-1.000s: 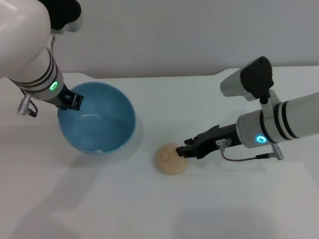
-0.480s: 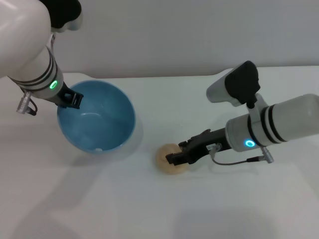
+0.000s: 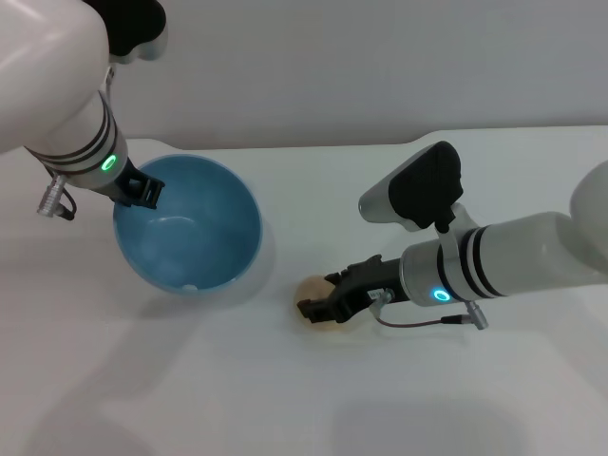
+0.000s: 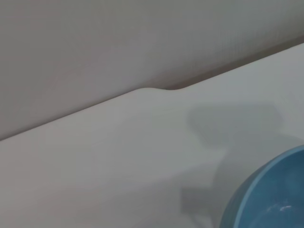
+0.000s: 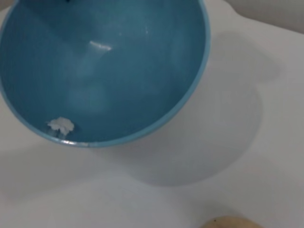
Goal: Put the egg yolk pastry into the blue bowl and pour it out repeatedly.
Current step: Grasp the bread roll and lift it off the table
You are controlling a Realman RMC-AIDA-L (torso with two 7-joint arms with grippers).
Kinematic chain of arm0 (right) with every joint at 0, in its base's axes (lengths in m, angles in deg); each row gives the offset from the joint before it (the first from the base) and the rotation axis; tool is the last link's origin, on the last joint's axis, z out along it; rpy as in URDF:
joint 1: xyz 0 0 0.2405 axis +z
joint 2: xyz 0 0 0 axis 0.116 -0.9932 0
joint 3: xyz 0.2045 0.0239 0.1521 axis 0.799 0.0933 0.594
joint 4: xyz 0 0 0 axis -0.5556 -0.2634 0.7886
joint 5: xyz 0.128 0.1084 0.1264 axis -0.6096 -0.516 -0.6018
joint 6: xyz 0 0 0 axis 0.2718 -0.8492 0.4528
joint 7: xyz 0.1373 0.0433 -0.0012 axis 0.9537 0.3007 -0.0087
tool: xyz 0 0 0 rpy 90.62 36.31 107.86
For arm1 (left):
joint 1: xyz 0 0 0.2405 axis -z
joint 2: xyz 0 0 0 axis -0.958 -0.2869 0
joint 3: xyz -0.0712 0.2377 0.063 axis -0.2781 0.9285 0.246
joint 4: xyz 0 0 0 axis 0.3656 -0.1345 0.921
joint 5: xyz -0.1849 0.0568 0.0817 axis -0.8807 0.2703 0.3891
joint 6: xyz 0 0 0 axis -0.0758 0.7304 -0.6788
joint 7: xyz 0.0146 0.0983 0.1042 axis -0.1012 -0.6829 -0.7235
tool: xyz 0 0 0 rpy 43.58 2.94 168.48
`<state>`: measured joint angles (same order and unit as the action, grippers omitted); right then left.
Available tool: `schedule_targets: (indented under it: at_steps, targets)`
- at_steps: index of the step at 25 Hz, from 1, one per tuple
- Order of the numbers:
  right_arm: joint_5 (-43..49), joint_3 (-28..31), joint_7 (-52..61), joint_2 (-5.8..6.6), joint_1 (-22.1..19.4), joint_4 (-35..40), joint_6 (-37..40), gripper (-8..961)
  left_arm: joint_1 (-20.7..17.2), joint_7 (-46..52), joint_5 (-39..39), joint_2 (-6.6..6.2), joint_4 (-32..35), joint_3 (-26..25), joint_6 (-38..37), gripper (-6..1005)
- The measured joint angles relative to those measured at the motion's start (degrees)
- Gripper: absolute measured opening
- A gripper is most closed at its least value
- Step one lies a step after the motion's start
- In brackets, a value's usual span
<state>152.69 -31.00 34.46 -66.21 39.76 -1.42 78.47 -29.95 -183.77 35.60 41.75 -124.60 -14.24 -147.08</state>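
The blue bowl (image 3: 190, 228) stands tilted at the left of the white table, its opening turned toward the middle. My left gripper (image 3: 139, 192) is shut on its far left rim. The bowl also shows in the left wrist view (image 4: 273, 199) and the right wrist view (image 5: 109, 66). The egg yolk pastry (image 3: 312, 293) lies on the table to the right of the bowl, outside it. My right gripper (image 3: 323, 296) is low over the pastry, open, with a finger on each side. It hides most of the pastry. The pastry's edge shows in the right wrist view (image 5: 230, 222).
A small white crumb (image 5: 61, 125) sticks inside the bowl near its lower rim. The white table (image 3: 285, 399) runs back to a grey wall (image 3: 332, 66). The right forearm (image 3: 513, 256) stretches across the table's right side.
My right gripper has moved left, from beside the pastry to over it, fingers now straddling it. The bowl and left gripper have shifted only slightly.
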Motion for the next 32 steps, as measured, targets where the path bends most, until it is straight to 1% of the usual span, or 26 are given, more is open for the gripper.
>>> schedule_targets:
  at_steps: [8, 12, 16, 19, 22, 24, 27, 29, 30, 32]
  targets:
    - [-0.5, -0.8, 0.2, 0.00, -0.5, 0.0, -0.3, 576, 0.0, 0.0, 0.0, 0.00, 0.0, 0.1, 0.0, 10]
    - [-0.5, 0.6, 0.3, 0.51, -1.7, 0.1, 0.0, 505, 0.0, 0.0, 0.0, 0.00, 0.0, 0.1, -0.1, 10]
    - [-0.3, 5.8, 0.1, 1.21, -4.0, 1.6, 2.5, 434, 0.0, 0.0, 0.1, 0.00, 0.0, 0.2, -0.1, 10]
    - [0.0, 10.4, -1.0, 2.10, -6.0, 3.3, 6.0, 360, 0.2, 0.0, 0.1, 0.00, 0.0, 0.3, -0.1, 9]
    - [0.0, 15.9, -3.1, 3.14, -8.8, 6.3, 11.6, 299, 0.4, 0.0, 0.1, -0.03, 0.0, 1.0, -0.1, 9]
    - [0.0, 20.3, -5.1, 3.47, -11.0, 8.7, 16.3, 275, 0.6, 0.0, 0.1, -0.03, 0.0, 1.5, -0.1, 10]
    - [0.0, 28.0, -9.3, 3.49, -14.3, 12.4, 24.3, 244, 0.7, 0.0, 0.1, 0.16, -0.1, 3.5, 0.0, 11]
    - [0.0, 32.1, -11.9, 3.12, -16.2, 15.0, 28.1, 230, 1.0, 0.0, -0.1, 0.30, -0.4, 5.4, 0.2, 10]
    - [0.0, 33.7, -13.2, 2.83, -17.0, 16.5, 29.8, 224, 1.3, 0.0, -0.5, 0.43, -0.4, 6.5, 0.3, 10]
    - [0.0, 34.9, -15.0, 2.51, -17.8, 18.7, 31.6, 210, 2.1, 0.0, -1.7, 0.52, -0.4, 8.3, 0.4, 10]
